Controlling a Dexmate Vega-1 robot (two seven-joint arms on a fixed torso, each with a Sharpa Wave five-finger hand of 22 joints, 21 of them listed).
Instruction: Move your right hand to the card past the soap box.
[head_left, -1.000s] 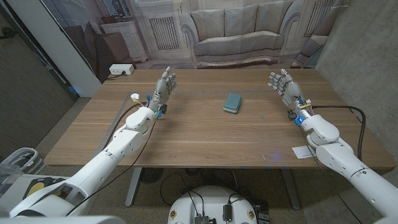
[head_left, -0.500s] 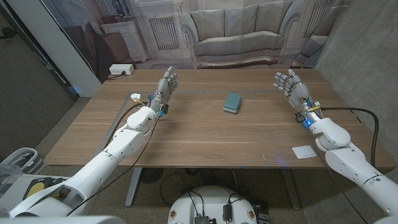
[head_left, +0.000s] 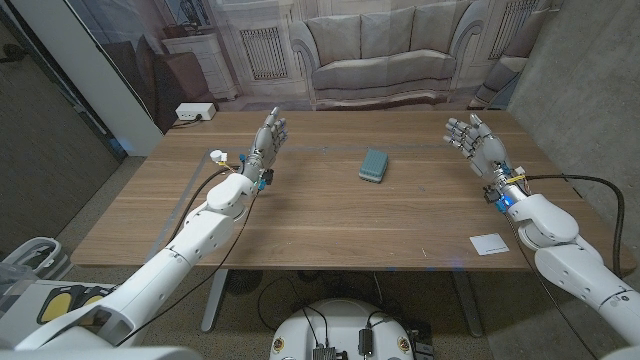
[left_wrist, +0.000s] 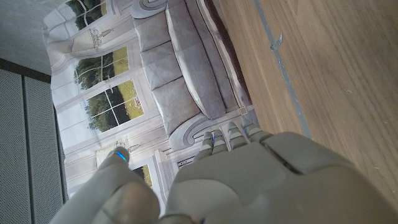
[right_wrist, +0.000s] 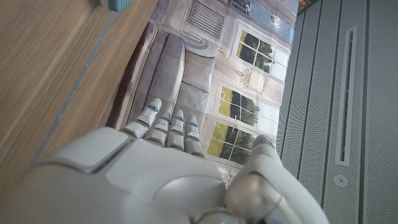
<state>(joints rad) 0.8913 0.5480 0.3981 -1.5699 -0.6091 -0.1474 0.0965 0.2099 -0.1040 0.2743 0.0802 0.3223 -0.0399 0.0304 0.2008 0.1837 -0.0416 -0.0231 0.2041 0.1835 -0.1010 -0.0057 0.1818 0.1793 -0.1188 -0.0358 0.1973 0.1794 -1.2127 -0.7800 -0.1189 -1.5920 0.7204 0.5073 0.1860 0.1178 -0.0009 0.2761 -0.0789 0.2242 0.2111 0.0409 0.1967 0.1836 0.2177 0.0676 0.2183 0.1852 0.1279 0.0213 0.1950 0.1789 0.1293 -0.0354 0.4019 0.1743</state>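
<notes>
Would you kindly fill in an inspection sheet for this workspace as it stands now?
Surface: wooden table, a strip of tape near its far edge.
Job's things: teal rectangular soap box at the table's middle; white paper card near the front right edge.
Clutter: small white object by the left wrist, too small to tell.
Hands: left hand raised, fingers apart, holding nothing; right hand raised near the far right corner, fingers apart, holding nothing, well away from the card.
Cables: black cable looping from the right arm; cables along the left forearm.
Surroundings: backdrop printed with a sofa; white power strip on the table's far left corner.
</notes>
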